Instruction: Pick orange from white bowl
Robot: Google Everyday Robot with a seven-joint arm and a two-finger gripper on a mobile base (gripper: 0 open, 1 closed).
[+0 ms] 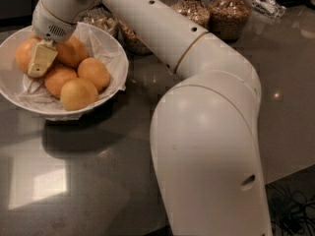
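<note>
Well, your gripper [39, 62]: it sits down inside the wide, shallow, round white bowl [10, 81], towards the bowl's left side in your view, with its cream-coloured tip pointing down among the fruit.
Claw state: it has just closed, but you cannot tell whether it is holding anything, because the grip is not visible from this angle.
Task orange: the large, round, deep-orange fruit [73, 50] lies in the white bowl at the back of the pile. It is just beside the gripper's tip, on the tip's right in your view. You cannot tell whether the two touch.
Bowl lining: crumpled white paper [106, 47] covers the inside and rises along the right rim.
Bowl position: it stands on the dark grey glossy countertop [93, 181] at the upper left of your view.
Other fruit: one orange fruit [22, 55] lies left of the tip and is partly hidden by it. Two smaller oranges [94, 73] sit in the middle and at the right. A paler yellow-orange fruit [78, 93] lies at the front.
Arm: the smooth white robot arm [147, 18] runs from the gripper across the top of your view, then bends into a bulky elbow [206, 146] that fills the lower right.
Jars: glass jars of grain [229, 14] stand along the back of the countertop behind the arm.
Floor: dark cables [290, 215] lie at the bottom right, past the countertop's edge.
</note>
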